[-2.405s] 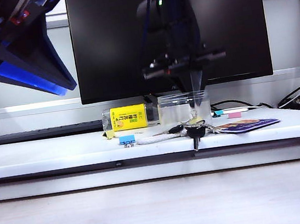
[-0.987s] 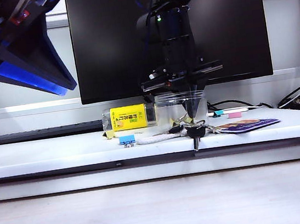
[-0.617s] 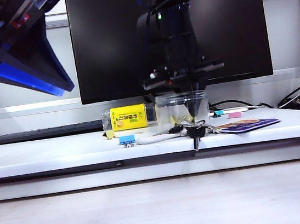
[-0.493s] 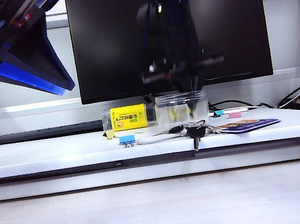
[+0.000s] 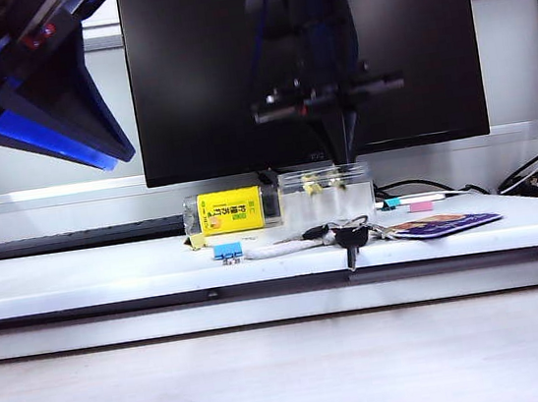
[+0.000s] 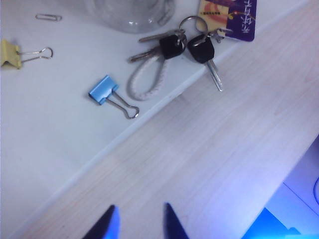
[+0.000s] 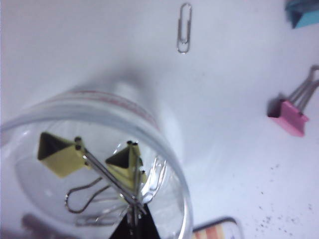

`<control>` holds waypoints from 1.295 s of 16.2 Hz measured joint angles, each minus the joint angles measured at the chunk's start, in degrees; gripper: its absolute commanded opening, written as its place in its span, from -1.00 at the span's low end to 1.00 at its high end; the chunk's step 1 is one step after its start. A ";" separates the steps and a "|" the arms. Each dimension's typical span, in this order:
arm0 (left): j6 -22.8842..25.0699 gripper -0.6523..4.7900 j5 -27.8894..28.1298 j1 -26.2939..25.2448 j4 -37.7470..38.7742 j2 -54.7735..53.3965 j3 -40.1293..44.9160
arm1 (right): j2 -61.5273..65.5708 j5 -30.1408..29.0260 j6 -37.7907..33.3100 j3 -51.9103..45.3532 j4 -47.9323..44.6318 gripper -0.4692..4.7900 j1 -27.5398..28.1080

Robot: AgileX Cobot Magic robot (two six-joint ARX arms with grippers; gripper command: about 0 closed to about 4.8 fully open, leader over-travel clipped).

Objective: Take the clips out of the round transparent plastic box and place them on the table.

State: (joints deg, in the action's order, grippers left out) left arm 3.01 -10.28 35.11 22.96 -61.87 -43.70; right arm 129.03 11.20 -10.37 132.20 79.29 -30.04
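Observation:
The round transparent plastic box [image 5: 328, 198] stands on the white table [image 5: 80, 275] in front of the monitor. My right gripper [image 5: 347, 156] hangs just above the box's rim, shut on the wire handles of two yellowish clips [image 7: 62, 157] [image 7: 127, 167] that dangle inside the box [image 7: 164, 134] near rim height. The clips [image 5: 312, 186] show through the clear wall. Another yellow clip [image 6: 10, 52] lies on the table. My left gripper [image 6: 139, 224] is open and empty, high at the exterior view's upper left [image 5: 114, 152], over the wood-grain surface.
A yellow packet [image 5: 231, 210] stands left of the box. A blue binder clip [image 5: 227, 251], keys on a rope loop [image 5: 348, 235] and a card [image 5: 441, 225] lie near the table's front edge. A pink clip [image 7: 289, 117] lies right of the box and a paper clip [image 7: 184, 27] behind it.
My right gripper has risen out of the box, and the yellow clips have come up with it from the bottom to rim height. The left arm has stayed put.

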 measured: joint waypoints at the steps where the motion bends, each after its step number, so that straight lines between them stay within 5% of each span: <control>1: 0.00 -0.30 0.02 0.00 -0.02 0.00 0.00 | -0.61 -0.31 0.13 -0.02 0.02 -0.82 -0.20; 16: 0.00 -0.30 0.02 0.00 -1.25 0.00 0.00 | -4.26 0.26 2.62 0.98 -6.40 -0.83 -0.02; 21: 0.00 -0.30 0.07 0.00 -0.92 0.00 0.00 | -4.26 1.49 2.75 0.98 -7.34 -0.83 4.76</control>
State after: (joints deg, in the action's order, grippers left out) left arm 3.01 -10.22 35.11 22.04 -61.87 -43.70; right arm 124.77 12.69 -7.62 133.19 71.94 -25.28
